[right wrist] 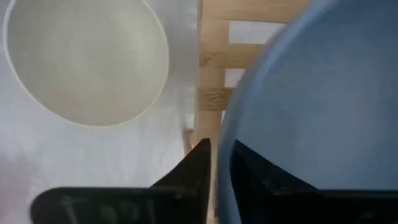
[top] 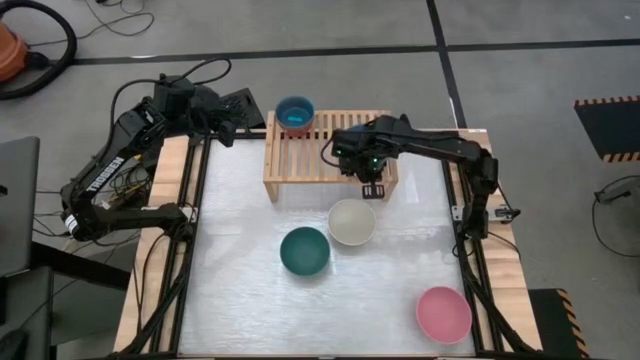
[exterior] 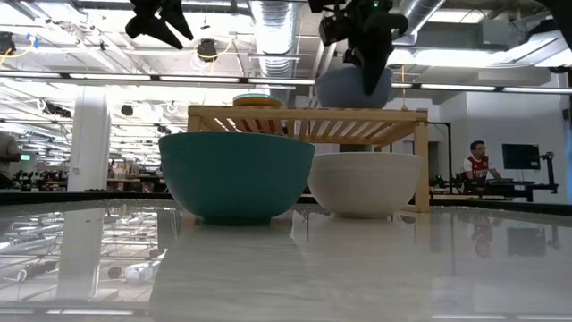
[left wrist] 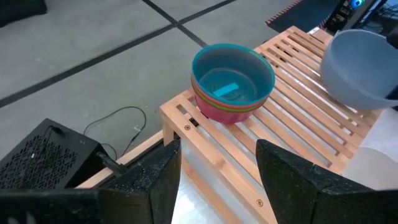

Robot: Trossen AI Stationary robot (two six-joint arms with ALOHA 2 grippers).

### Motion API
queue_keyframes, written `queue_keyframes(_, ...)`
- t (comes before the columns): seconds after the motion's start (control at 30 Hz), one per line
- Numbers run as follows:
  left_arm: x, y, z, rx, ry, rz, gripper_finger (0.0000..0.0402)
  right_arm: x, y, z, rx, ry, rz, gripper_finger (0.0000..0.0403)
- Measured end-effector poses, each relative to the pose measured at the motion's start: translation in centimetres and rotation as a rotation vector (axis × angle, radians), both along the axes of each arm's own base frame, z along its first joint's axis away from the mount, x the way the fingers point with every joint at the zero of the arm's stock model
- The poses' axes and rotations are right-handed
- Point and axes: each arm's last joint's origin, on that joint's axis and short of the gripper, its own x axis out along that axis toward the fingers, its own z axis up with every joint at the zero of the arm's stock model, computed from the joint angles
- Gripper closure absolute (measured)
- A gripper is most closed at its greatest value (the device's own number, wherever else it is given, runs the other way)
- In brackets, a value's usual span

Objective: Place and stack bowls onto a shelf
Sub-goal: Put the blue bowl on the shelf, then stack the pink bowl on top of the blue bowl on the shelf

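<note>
The right gripper (right wrist: pixel 214 163) has its jaws astride the slate blue bowl's (left wrist: pixel 359 65) rim over the shelf (top: pixel 305 160), while the left gripper (left wrist: pixel 217 174) waits open-jawed near the stacked small bowls (left wrist: pixel 232 81).

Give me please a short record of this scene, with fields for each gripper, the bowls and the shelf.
left gripper: open, empty, waiting off the shelf's left end
right gripper: over the shelf's right part, jaws astride the slate blue bowl's rim
shelf: at the table's far edge
stacked small bowls: on the shelf's left end, cyan on top
cream white bowl: on the table
dark teal bowl: on the table
light pink bowl: near right corner
</note>
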Motion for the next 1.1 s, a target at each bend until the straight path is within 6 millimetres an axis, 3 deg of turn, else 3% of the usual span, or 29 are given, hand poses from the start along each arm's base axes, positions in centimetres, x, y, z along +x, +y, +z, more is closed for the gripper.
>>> queue_keyframes(0.33, 0.1, -0.1, 0.0, 0.0, -0.001, -0.029, 0.0209, 0.0, 0.0, 0.1, 0.016, -0.017, -0.052, 0.0208)
queue_keyframes(0.5, 0.1, -0.1, 0.0, 0.001, -0.001, -0.029, 0.0209, -0.3, 0.1, 2.4, 0.015, -0.11, -0.06, 0.0166)
queue_keyframes(0.7, 0.1, -0.1, 0.0, 0.001, 0.0, -0.029, 0.0209, -1.8, 0.4, 7.8, -0.009, -0.337, -0.173, 0.0161)
queue_keyframes(0.8, 0.0, 0.0, 0.0, 0.002, 0.001, -0.026, 0.0209, -3.3, 0.9, 9.6, 0.018, -0.433, -0.325, 0.0164)
queue_keyframes(0.97, 0.0, 0.0, 0.0, 0.002, 0.001, -0.025, 0.0209, -4.6, 3.1, 9.7, 0.189, -0.477, -0.627, 0.0164)
queue_keyframes(1.1, 0.0, 0.0, 0.0, 0.002, 0.001, -0.023, 0.0209, -5.2, 6.6, 7.9, 0.3, -0.383, -0.763, 0.0165)
